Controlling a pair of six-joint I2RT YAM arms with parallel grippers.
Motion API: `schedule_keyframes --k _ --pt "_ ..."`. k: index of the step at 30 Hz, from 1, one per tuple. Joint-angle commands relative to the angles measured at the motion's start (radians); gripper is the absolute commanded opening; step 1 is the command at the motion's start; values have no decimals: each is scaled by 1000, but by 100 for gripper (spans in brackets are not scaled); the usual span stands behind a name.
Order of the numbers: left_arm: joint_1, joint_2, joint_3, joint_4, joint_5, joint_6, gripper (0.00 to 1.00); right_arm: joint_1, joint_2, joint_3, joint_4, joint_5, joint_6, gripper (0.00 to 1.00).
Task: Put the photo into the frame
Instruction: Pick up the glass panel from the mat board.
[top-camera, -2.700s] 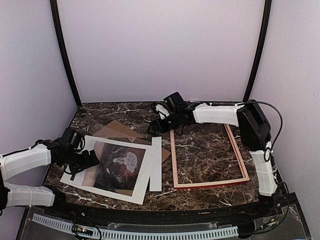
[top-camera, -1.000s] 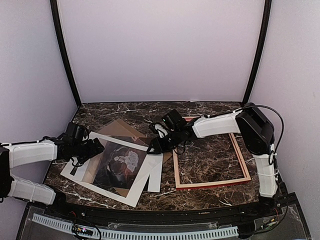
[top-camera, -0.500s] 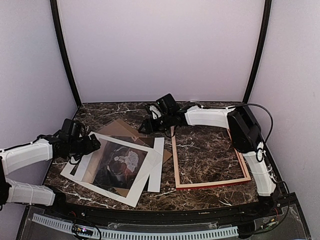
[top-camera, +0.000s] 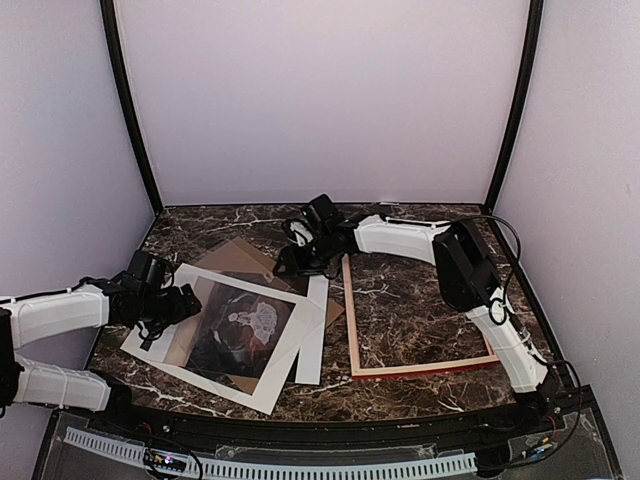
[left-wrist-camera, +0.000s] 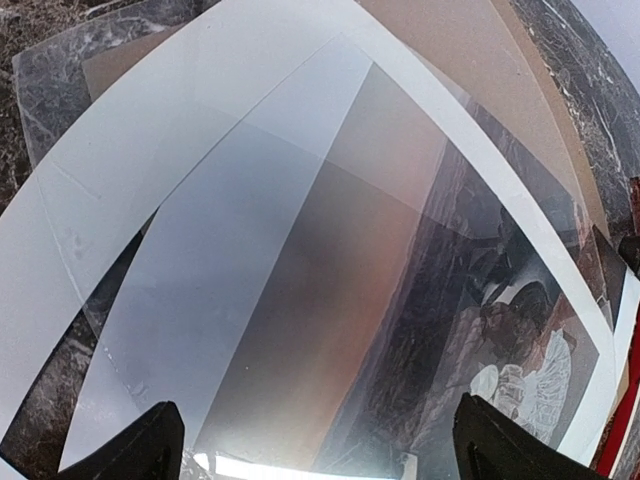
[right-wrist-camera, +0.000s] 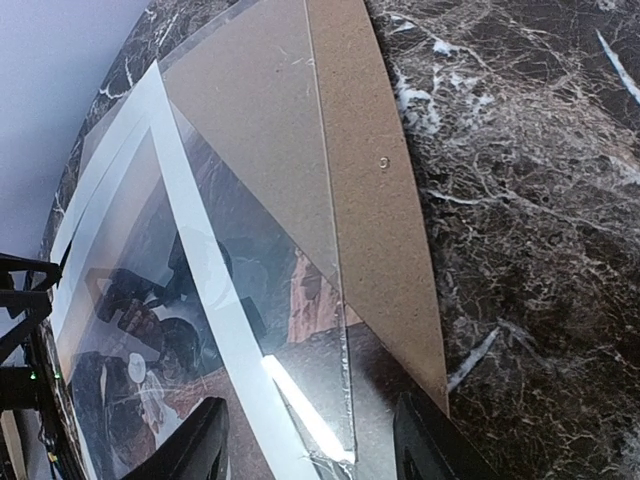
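From above, the left gripper (top-camera: 168, 305) is wide open, with the photo (top-camera: 240, 325) right under it. The right gripper (top-camera: 290, 262) hangs open near the photo's far corner. The frame (top-camera: 420, 368) lies to its right, nothing inside. Left wrist: fingers (left-wrist-camera: 150, 445) spread, holding nothing. Right wrist: a clear sheet (right-wrist-camera: 280, 180) and brown board (right-wrist-camera: 380, 220) below. I think grabbing comes next: pinch the photo's edge. No words anywhere.

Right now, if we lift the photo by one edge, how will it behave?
Probably floppy: the photo is thin paper lying flat, so it would likely sag. Likely hard to pinch: a clear sheet seems to lie over it.
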Motion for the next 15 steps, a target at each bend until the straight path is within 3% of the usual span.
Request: schedule_keyframes --k 1,8,15 --pt "4 0 -39 -12 23 -27 97 15 24 26 -30 -28 -5 56" --pt "5 24 -80 56 72 -59 95 23 6 -31 -22 -21 8 54" --pt "5 33 -104 83 135 -103 93 29 -77 -195 30 12 28 52"
